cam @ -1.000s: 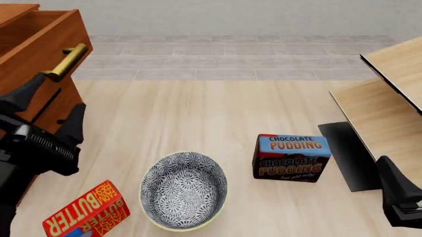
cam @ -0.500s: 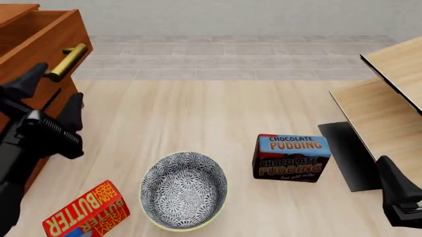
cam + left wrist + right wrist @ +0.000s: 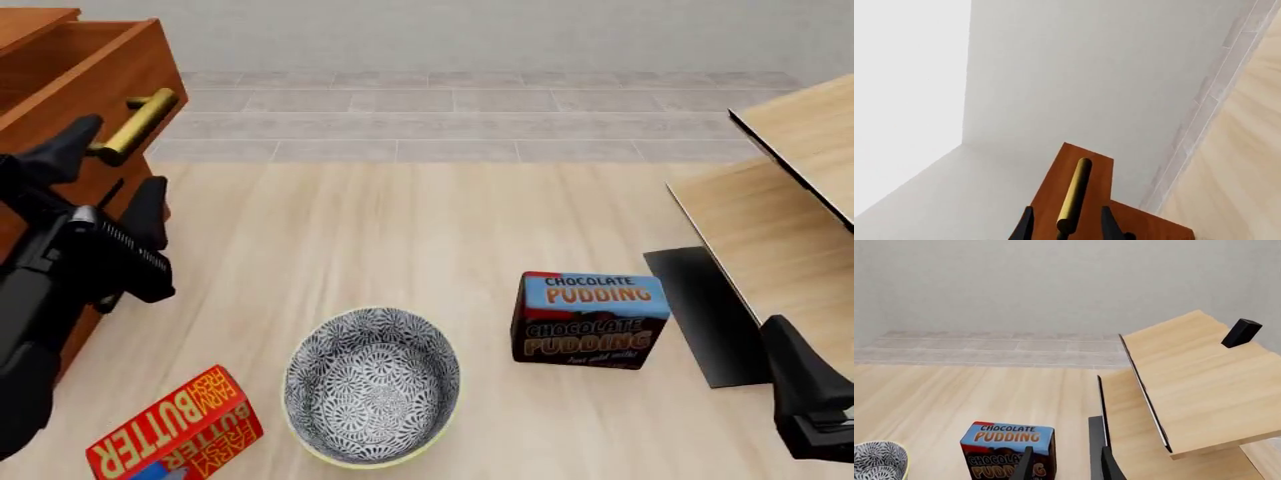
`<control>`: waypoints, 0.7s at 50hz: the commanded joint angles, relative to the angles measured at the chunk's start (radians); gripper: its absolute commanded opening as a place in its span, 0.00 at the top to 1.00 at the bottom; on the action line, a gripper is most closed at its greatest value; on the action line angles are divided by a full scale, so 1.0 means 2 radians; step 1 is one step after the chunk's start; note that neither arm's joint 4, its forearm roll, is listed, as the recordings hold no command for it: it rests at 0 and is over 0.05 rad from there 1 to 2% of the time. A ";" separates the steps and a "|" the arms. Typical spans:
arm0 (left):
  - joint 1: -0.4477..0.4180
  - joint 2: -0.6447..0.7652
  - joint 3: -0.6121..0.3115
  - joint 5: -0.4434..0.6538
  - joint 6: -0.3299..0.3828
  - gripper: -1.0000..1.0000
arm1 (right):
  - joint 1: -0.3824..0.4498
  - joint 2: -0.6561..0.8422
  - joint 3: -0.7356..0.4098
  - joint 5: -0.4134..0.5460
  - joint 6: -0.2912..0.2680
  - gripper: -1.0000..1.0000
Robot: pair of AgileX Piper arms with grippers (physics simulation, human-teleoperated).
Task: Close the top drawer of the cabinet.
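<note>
At the left edge of the table, the cabinet (image 3: 60,120) stands with the top drawer (image 3: 80,75) pulled out toward you, its brass handle (image 3: 134,127) projecting from the drawer front. Your left gripper (image 3: 114,170) has its jaws apart and hangs just in front of that drawer front; in the left wrist view the handle (image 3: 1074,195) runs up between the two fingertips (image 3: 1111,225), with neither visibly touching it. The step in hand appears to be the approach: the drawer is open and not yet pushed. The next move likely calls for you to bring the fingers against the drawer front or the handle and press straight along the drawer's travel, keeping the push square so the fingers do not slide off the bar.

Your right gripper (image 3: 1064,465) idles at the near right corner, well apart from the cabinet, its fingers parted with nothing between them, facing the chocolate pudding box (image 3: 589,320). A patterned bowl (image 3: 372,385) and a butter box (image 3: 176,425) lie near the front edge.

The cabinet is cut off by the frame; its lower drawers sit largely behind the left arm. Whether the fingers touch the wood cannot be told.
</note>
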 commanded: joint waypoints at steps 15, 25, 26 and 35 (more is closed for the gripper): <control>0.012 0.032 -0.018 0.000 0.005 0.00 | 0.003 0.000 0.000 -0.001 0.000 0.00; 0.015 0.048 -0.031 0.000 0.007 0.00 | 0.001 0.000 0.000 -0.001 -0.001 0.00; 0.015 0.049 -0.032 0.000 0.008 0.00 | 0.002 0.000 0.000 -0.001 -0.001 0.00; 0.016 0.055 -0.034 0.000 0.008 0.00 | 0.003 0.000 0.000 -0.001 -0.002 0.00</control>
